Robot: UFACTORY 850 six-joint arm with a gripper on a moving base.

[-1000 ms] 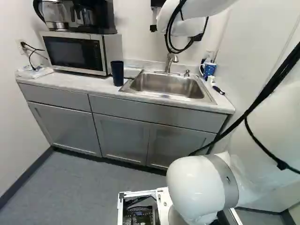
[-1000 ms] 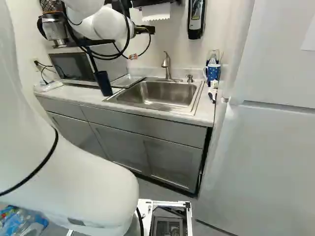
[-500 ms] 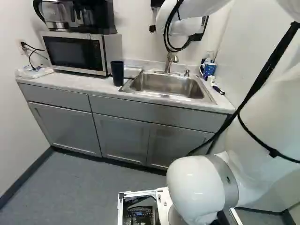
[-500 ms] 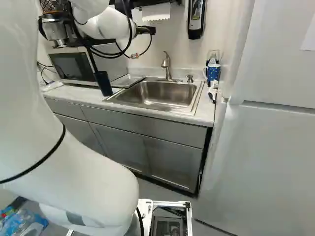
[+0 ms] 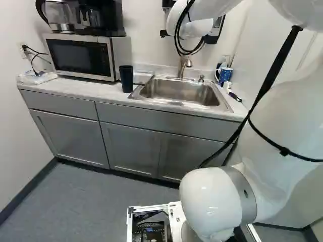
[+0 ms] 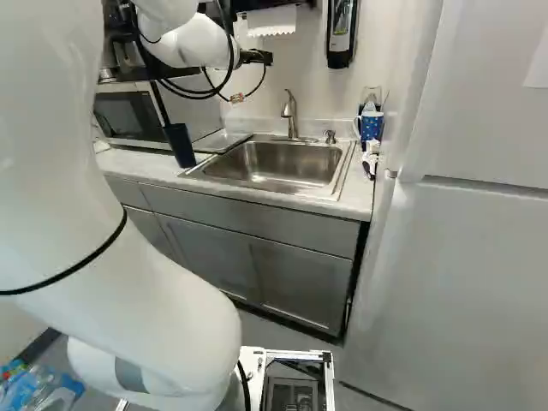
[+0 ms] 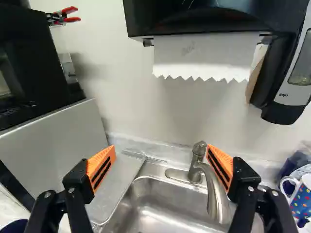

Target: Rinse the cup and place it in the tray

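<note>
Left end of counter [image 5: 55,86]: microwave [image 5: 78,58], glass coffee pot [image 5: 59,17] and black coffee maker [image 5: 103,17] on top of it.

Just beside the microwave, on the sink side: dark blue tumbler [image 5: 126,79], upright on the counter. One candidate for the cup. In the wrist view, a dark blue curve outside and below the finger on the microwave side is probably its rim.

Metal tray [image 7: 114,189], between microwave and sink; in the wrist view it lies ahead of and below that same finger.

Pincer [image 6: 259,56]: up in front of the wall, near the towel holder [image 7: 204,19]. Wrist view: two fingers wide apart, orange pads [image 7: 101,166] well separated. Sink [image 5: 176,93] ahead and below, seen through the gap. Faucet [image 5: 184,65] at the other finger's side, partly overlapped by its pad; contact cannot be told.

Soap dispenser [image 7: 294,80]: on the wall, higher than that finger and farther out to its side.

Right end of counter: blue dotted mug [image 5: 225,75], second candidate for the cup, upright beyond the sink. In the wrist view it sits outside the faucet-side finger, apart from it, handle facing the pincer. Dark-handled brush [image 5: 235,96] near the mug. Which vessel is meant, cannot tell; both stand outside the fingers' span, on opposite sides.
</note>
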